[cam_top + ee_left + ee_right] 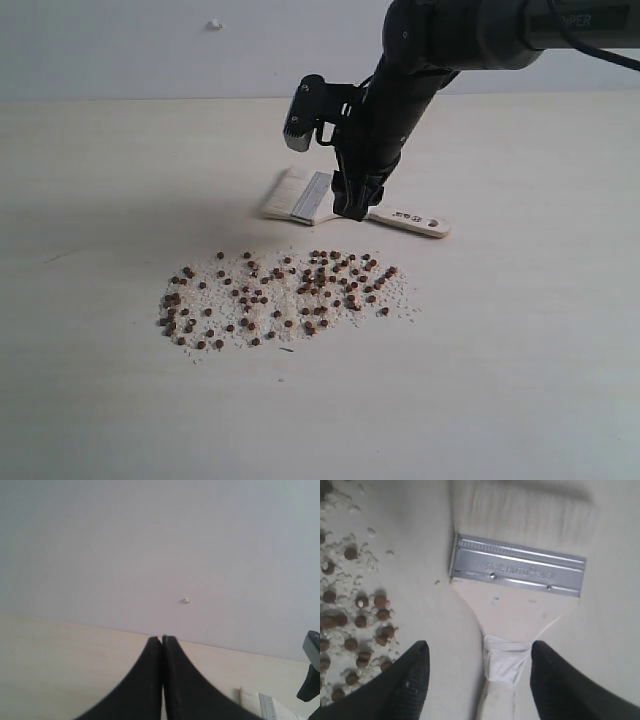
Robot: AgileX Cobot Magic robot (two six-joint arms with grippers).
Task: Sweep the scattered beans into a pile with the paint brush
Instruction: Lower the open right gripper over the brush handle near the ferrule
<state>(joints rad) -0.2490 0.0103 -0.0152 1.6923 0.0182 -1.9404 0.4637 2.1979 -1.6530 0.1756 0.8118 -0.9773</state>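
The paint brush [315,198] lies flat on the table with cream bristles, a silver ferrule [517,566] and a wooden handle [412,221] with a hole at its end. My right gripper [352,210] hangs open just over the handle; in the right wrist view its fingers straddle the taped neck [506,662] of the paint brush [517,587] without touching it. The beans [285,295], reddish-brown among whitish grains, lie scattered in front of the brush, and some beans [355,630] show beside one finger. My left gripper [162,639] is shut on nothing, away from the beans.
A pale wooden table [540,350] carries everything, with a light wall [150,45] behind it. A small white speck [214,24] sits on the wall. Part of the right arm's black body [311,672] shows at the edge of the left wrist view.
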